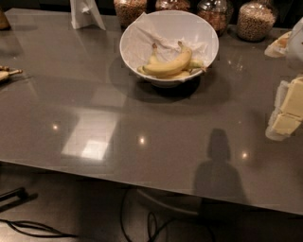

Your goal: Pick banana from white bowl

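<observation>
The white bowl (204, 32) stands at the back middle of the grey table, lined with a crumpled white paper napkin (147, 38). The plump curved yellow banana (170, 66) lies on top in it, stem up to the right. Thinner, paler bananas (154, 58) lie under and behind it. My gripper (287, 111), pale yellow and white, enters at the right edge of the camera view. It is well above the table, well to the right of the bowl and nearer the front, apart from it and holding nothing I can see.
Glass jars of grains (256, 20) line the back edge behind the bowl. A white stand (86, 14) is at the back left. A small yellowish object (6, 74) lies at the left edge. The table's front edge (142, 182) runs across below, with cables (142, 222) on the floor.
</observation>
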Robot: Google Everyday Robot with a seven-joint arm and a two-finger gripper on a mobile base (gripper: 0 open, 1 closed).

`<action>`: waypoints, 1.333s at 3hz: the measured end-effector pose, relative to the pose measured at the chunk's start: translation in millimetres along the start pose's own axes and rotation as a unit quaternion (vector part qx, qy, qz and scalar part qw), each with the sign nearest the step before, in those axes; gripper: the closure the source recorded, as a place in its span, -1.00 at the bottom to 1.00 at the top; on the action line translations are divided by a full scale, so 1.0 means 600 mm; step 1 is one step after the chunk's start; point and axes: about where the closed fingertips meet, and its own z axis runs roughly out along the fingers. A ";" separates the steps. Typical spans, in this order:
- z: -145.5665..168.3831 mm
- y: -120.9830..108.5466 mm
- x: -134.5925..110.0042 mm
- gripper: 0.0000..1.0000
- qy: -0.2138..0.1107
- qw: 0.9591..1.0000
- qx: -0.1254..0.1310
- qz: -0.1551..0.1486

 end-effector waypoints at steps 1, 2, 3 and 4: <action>0.000 0.000 0.000 -1.00 0.000 1.000 0.000 0.000; -0.002 -0.012 -0.017 -1.00 -0.026 0.999 0.018 -0.019; -0.007 -0.041 -0.059 -1.00 -0.070 0.994 0.043 -0.067; -0.005 -0.070 -0.116 -1.00 -0.102 0.983 0.049 -0.146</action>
